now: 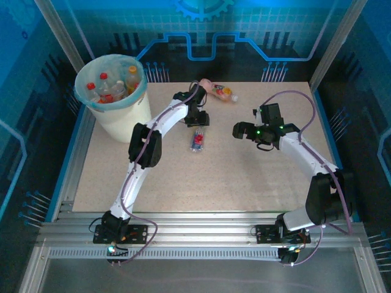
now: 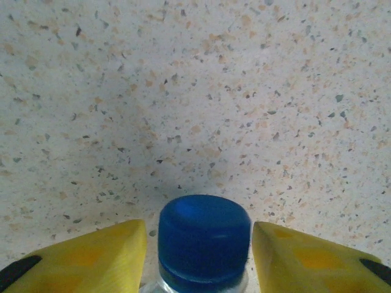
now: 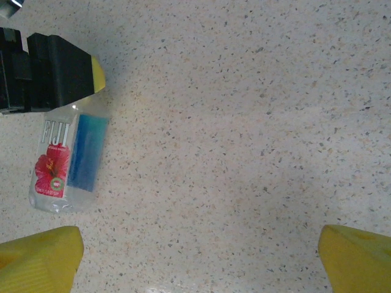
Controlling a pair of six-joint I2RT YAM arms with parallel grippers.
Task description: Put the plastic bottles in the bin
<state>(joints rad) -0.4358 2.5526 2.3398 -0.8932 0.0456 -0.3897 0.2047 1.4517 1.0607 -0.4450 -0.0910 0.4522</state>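
Observation:
A clear bottle with a red flower label and a blue panel lies on the table; in the right wrist view this bottle is at the left. My left gripper stands over its cap end. The blue cap sits between my yellow fingers, with a small gap on each side, so the left gripper is open. A pink bottle lies at the table's far edge. The bin at the far left holds several bottles. My right gripper is open and empty.
The right gripper's yellow fingertips stand wide apart over bare speckled table. The left gripper's black body is at the top left of that view. Metal rails frame the table, and the bin stands against the left rail.

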